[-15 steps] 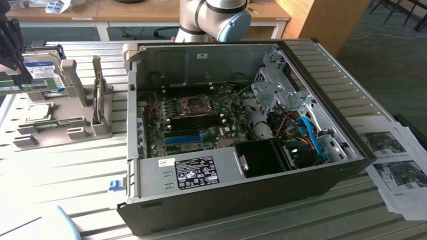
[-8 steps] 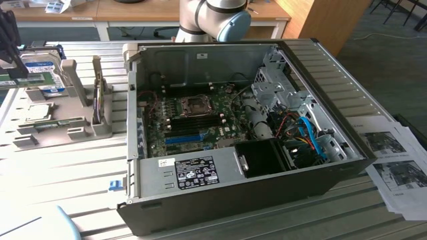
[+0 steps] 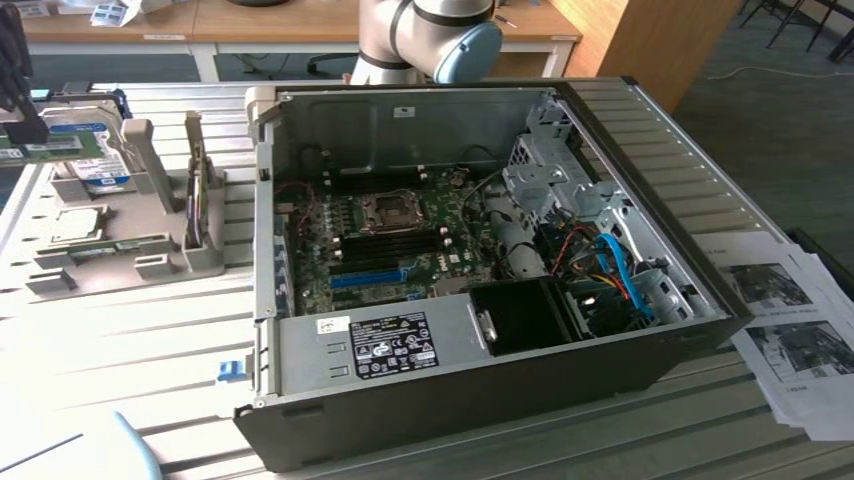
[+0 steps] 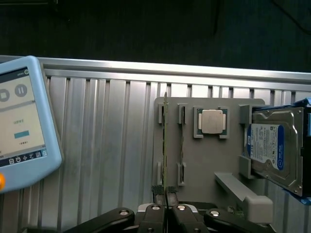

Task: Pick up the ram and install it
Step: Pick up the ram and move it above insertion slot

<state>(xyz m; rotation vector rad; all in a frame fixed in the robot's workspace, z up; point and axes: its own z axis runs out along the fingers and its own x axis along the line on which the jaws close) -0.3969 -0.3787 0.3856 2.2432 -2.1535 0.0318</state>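
Claw [image 4: 166,195]: clamped on the ram [image 4: 165,141].
Position: by grey holder tray [image 4: 204,160], at the exterior view's left of computer case [image 3: 467,420].

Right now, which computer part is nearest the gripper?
The thin green ram: the gripper is shut on it; the square chip and hard drive sit apart.

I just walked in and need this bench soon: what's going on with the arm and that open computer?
The robot's gripper is shut on a thin green ram stick, seen edge-on, at the grey parts holder on the table. A hard drive and a processor chip sit in that holder. The open computer case stands beside it with its motherboard exposed; the stick is not yet in the case.
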